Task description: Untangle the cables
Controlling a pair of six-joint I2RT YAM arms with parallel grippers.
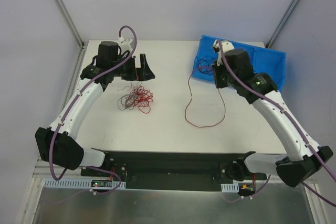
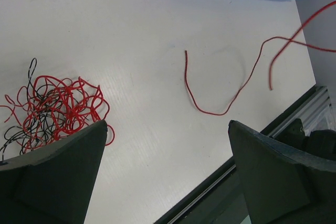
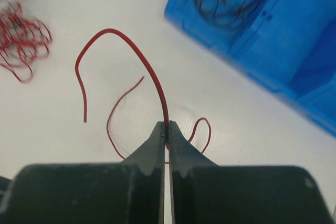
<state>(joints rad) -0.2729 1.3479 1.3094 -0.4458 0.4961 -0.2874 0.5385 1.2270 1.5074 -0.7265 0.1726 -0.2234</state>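
White table (image 1: 168, 129), curly red-and-black cable tangle (image 1: 135, 98); left end effector (image 1: 137, 67) agape, right end effector (image 3: 167, 127) tight on one red cable (image 3: 111, 30)

No text, label, brand, number or sign is readable in any of the three views.

Cables (image 1: 135, 98) red and black, mixed; loose cable (image 3: 111, 30) plain red; bin (image 1: 268, 64) bright blue (dark red-black strands inside); worktop (image 1: 168, 66) matte white.
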